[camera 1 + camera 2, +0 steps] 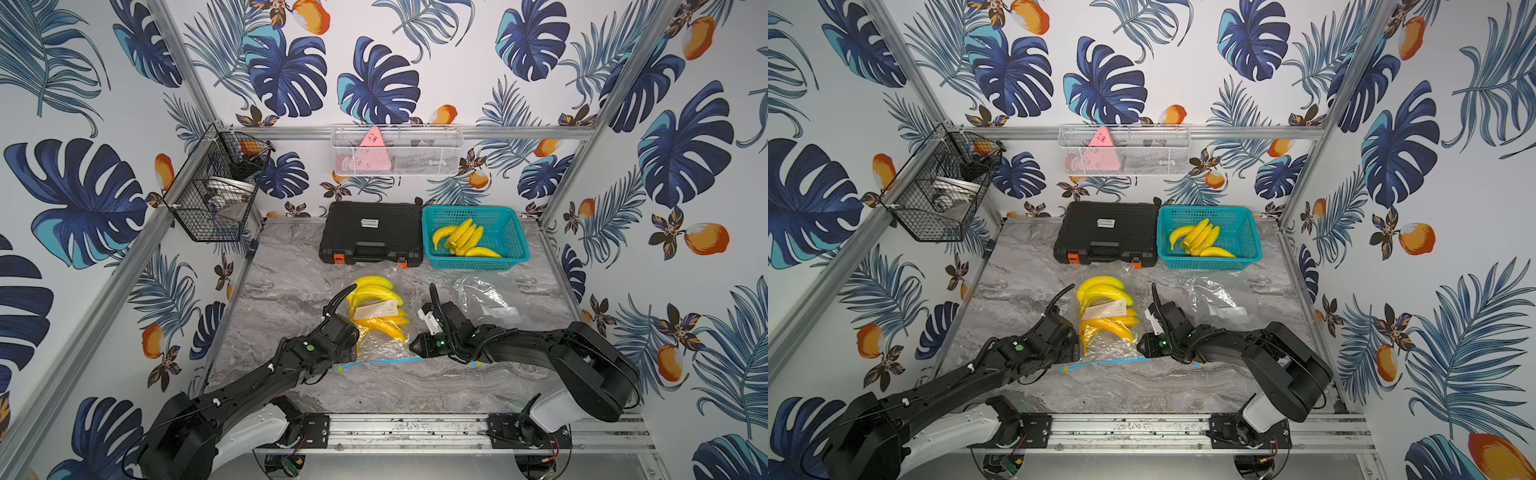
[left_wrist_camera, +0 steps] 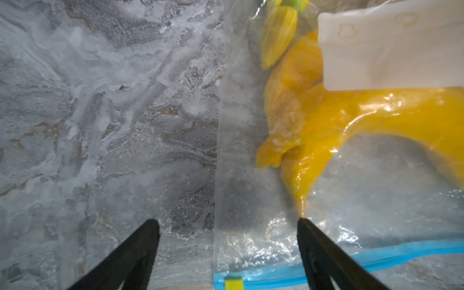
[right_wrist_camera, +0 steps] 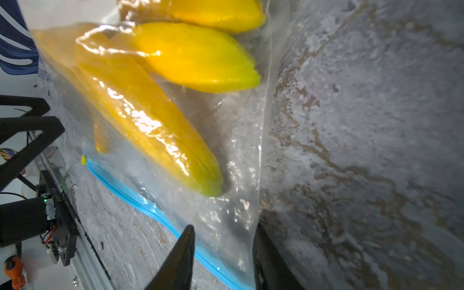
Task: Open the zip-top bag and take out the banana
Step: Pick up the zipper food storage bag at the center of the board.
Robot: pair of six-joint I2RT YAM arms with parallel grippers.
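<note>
Blue zip strip (image 1: 376, 362) of clear plastic zip-top bag (image 1: 386, 348) is laid parallel to grey marble worktop's (image 1: 291, 266) front edge. Its ends are straddled by released left claw (image 2: 228, 223) and half-closed, not yet gripping right claw (image 3: 223, 227).

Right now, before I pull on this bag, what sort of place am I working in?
Probably a staged robot test booth, not a real kitchen: an aluminium frame carries leaf-print wallpaper panels, and a metal mounting rail runs along the front of the marble-look tabletop.
</note>
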